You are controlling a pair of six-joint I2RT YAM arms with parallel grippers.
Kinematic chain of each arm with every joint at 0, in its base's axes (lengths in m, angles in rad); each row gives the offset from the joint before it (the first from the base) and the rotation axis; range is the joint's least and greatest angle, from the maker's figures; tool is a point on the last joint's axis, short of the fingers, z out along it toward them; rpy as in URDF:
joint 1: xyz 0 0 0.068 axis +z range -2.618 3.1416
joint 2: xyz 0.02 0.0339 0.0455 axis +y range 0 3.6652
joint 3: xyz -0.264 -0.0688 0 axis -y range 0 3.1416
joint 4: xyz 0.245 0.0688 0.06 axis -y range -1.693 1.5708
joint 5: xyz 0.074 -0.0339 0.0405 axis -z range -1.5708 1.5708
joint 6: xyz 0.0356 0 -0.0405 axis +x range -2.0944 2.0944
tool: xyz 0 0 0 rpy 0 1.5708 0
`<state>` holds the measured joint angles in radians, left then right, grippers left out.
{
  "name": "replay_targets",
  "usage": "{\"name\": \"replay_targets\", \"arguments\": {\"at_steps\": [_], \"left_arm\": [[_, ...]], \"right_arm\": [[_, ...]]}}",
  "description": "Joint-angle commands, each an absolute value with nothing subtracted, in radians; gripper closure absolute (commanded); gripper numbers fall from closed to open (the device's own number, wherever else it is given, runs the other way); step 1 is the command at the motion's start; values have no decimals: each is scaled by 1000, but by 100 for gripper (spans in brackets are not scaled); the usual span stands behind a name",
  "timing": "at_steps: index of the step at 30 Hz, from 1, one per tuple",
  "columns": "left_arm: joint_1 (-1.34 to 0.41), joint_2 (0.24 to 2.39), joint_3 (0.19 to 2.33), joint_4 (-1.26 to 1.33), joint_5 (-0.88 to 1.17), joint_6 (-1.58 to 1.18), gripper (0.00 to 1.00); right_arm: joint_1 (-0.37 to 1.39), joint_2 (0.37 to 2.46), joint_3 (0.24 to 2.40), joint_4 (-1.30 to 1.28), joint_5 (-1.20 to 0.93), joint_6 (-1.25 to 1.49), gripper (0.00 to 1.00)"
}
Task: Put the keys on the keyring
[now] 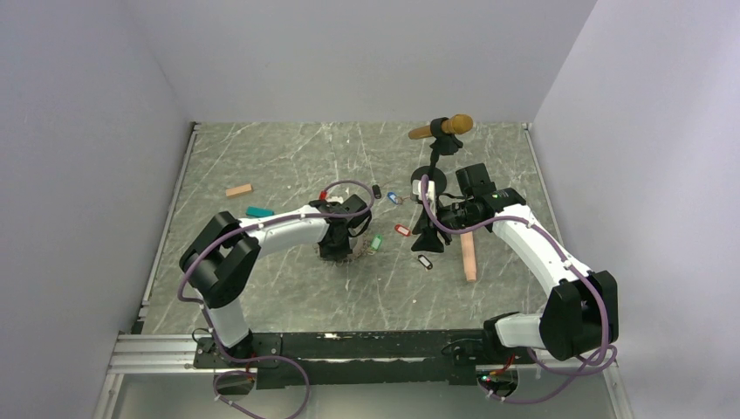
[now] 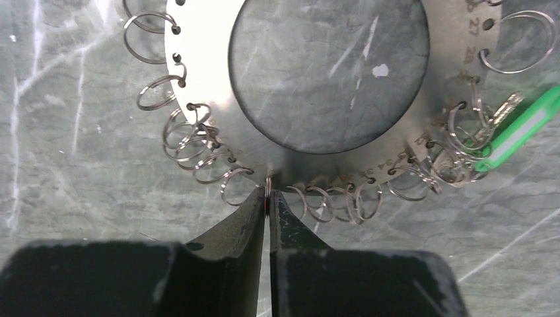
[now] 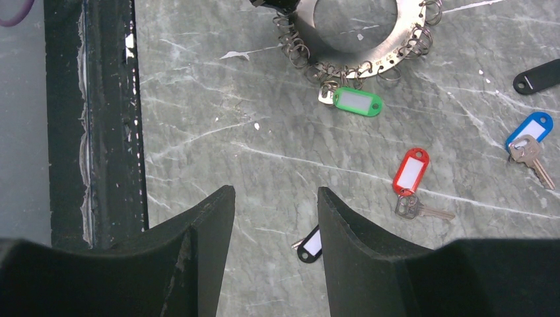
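A large flat grey metal keyring (image 2: 198, 72), wide-holed and fringed with small wire loops, lies on the grey marbled table (image 3: 264, 132). The left arm's jaws are clenched on one loop at its near rim. A green-tagged key (image 3: 356, 101) hangs from another loop. The right arm's jaws stand released above the table, with a black-tagged key (image 3: 309, 246) on the table beyond them. A red-tagged key (image 3: 411, 172) and a blue-tagged key (image 3: 530, 129) lie loose nearby.

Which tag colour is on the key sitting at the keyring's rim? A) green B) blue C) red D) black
A: the green-tagged key lies against the keyring among its small wire loops, while the red-tagged key and blue-tagged key lie well apart from it.
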<state>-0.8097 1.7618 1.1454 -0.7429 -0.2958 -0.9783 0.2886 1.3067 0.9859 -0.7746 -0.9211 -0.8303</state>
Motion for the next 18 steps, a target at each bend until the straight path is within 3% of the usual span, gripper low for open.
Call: {"name": "replay_targets", "arguments": {"at_steps": [1,9,18], "left_arm": [[-816,1705,1123,-727,-340,-940,88],[-808,1657,1078,-638,-348,-805,100],[-707,1496,1018,-484,-265,-574,100]], "right_arm": [[286,1278,982,-758,-942,-841,46],[286,1275,982,-757,-941,-842,46],[286,1272,982,-759,-945,-846,46]]}}
